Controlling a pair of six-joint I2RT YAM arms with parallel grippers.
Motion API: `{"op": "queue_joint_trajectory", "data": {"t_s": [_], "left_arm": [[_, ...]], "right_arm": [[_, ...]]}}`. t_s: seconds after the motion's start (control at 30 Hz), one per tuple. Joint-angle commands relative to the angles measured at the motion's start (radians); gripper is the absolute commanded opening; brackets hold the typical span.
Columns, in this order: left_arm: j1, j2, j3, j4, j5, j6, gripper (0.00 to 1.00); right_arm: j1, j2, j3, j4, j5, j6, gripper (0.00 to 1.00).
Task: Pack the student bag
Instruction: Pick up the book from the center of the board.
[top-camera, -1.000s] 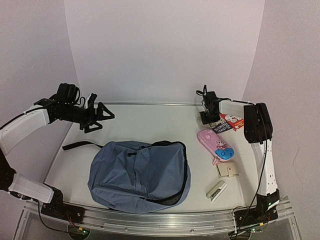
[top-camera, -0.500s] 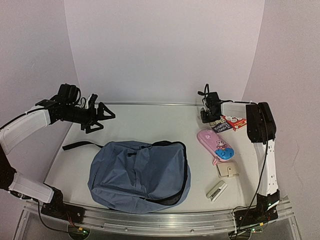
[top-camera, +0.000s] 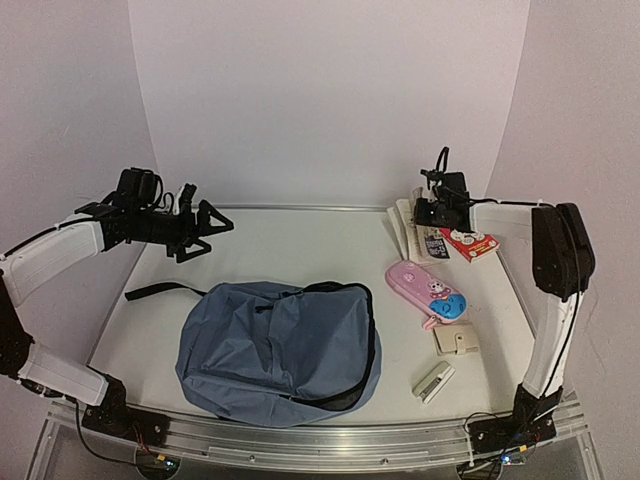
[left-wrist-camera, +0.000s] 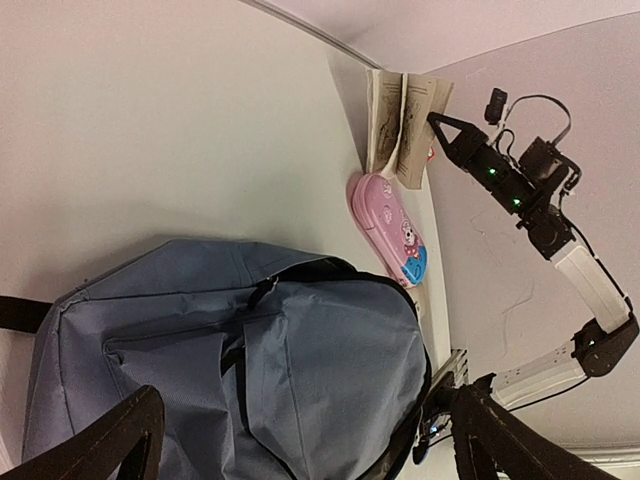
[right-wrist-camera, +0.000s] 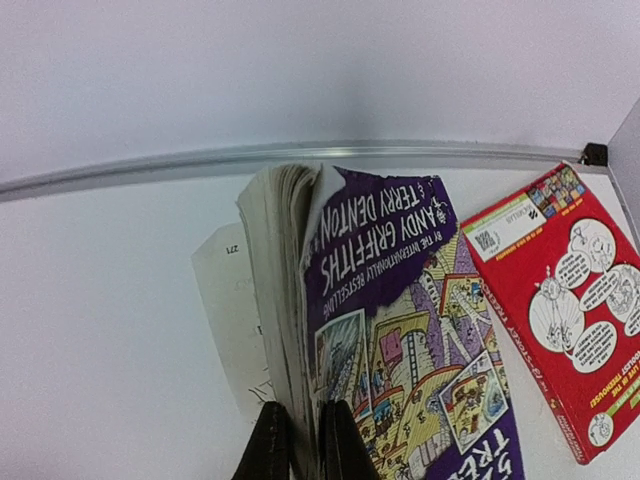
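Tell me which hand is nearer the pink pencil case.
Right. The right hand, shut on a paperback book, is just behind the pink pencil case; the open left hand hovers far off, past the student bag.

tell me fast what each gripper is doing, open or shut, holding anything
Left gripper: open, holding nothing.
Right gripper: shut on the paperback book.
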Motion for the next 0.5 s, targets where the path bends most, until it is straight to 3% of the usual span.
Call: {"op": "queue_joint_trajectory", "data": {"t_s": [0.0,0.27,0.47], "left_arm": [[0.006,-0.018,-0.013,0.094,0.030,-0.017,1.00],[-0.017,-0.009,-0.026,0.222,0.067,-0.054,1.00],[-0.151,0.049,0.029,0.302,-0.011,-0.041,1.00]], "right_arm": [[0.004,-0.139,0.001,0.164,-0.102,0.085,0.00],[0.005,-0.281,-0.041,0.204,-0.265,0.163,0.00],[0.037,-0.428,-0.102,0.215,-0.313,0.254,0.00]]}}
